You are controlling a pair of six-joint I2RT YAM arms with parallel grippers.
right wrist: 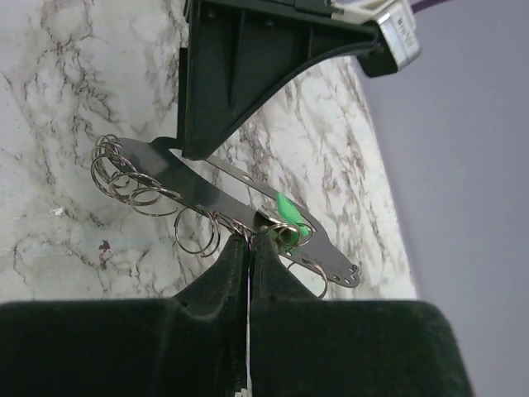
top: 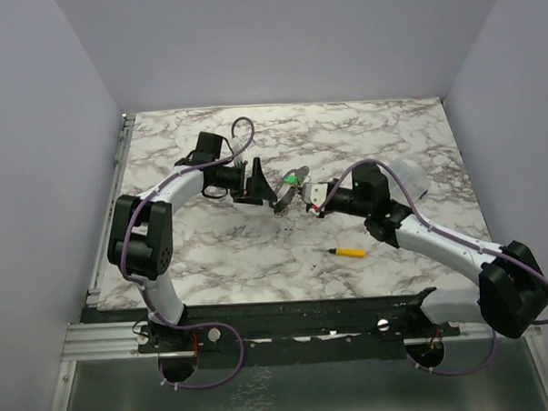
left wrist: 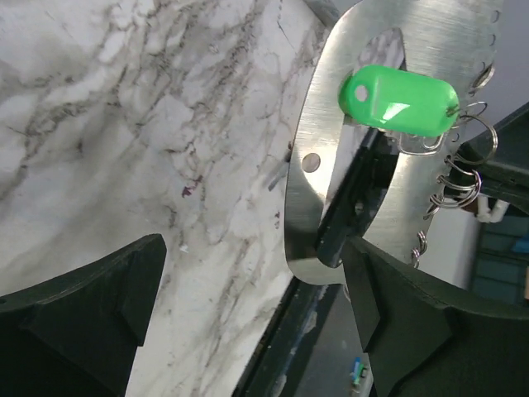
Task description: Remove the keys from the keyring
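Observation:
The keyring (top: 286, 203), a silvery oblong metal plate with several thin split rings (right wrist: 132, 178), hangs above the marble table between the two arms. A small green plastic key (left wrist: 398, 100) tag hangs at its middle, and it shows just past my right fingertips. My right gripper (right wrist: 250, 241) is shut on the keyring's lower edge, where the rings hang. My left gripper (left wrist: 256, 314) is open. Its right finger (left wrist: 430, 322) sits against the plate's rounded end (left wrist: 318, 252), and the other finger (left wrist: 91, 306) stands well apart. No keys are distinct.
A yellow-handled screwdriver (top: 349, 251) lies on the table (top: 212, 254) in front of the right arm. A clear plastic box (top: 409, 177) stands behind the right arm. Grey walls close in the back and both sides.

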